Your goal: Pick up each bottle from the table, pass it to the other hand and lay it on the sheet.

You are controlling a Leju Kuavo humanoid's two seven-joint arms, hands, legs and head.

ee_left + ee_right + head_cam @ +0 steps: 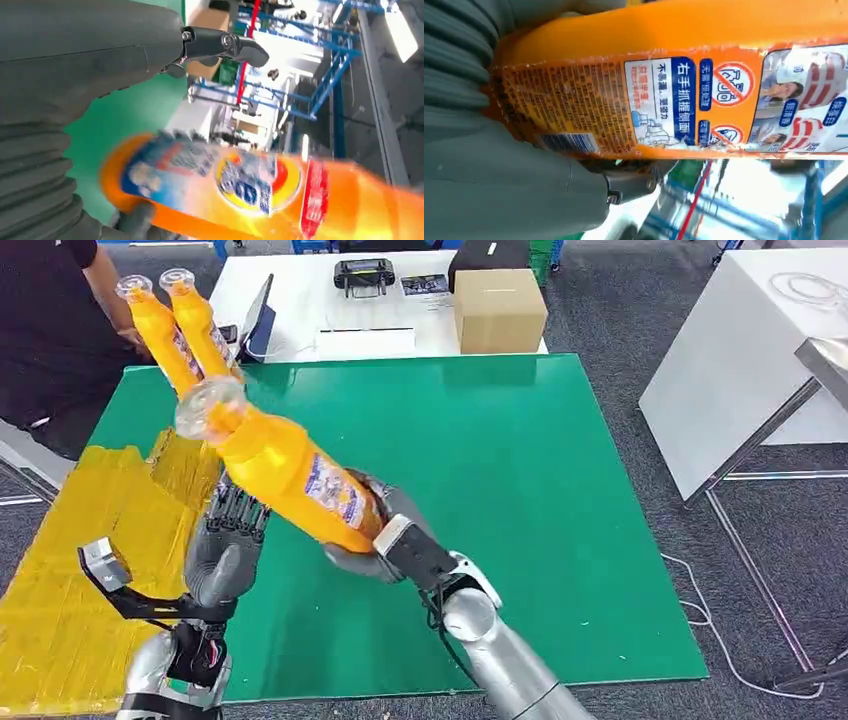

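While the right hand [385, 540] wraps around the base end of an orange bottle [285, 465], the bottle slants up and to the left above the green desk [520, 490], its clear cap end highest. In the right wrist view the same bottle [684, 90] lies across the picture, its printed label facing the camera and the grey thumb [634, 182] closing under it. The left hand [228, 540] sits just below and left of the bottle's middle, fingers pointing upward beside it; from the head view it appears not to be gripping, though the bottle covers the fingertips and contact cannot be settled. The left wrist view shows the bottle [250, 195], blurred, running past the grey palm with a dark finger [225, 45] stretched out well clear of it, so the left hand looks spread.

Two more orange bottles [180, 330] stand side by side, leaning, near the far left corner of the desk. A yellow sheet [70, 570] covers the left side of the desk. Beyond the green surface a white desk [300, 290] carries a cardboard box [500, 310] and a laptop [258, 320]. A person in a dark top [50, 330] sits at the far left.
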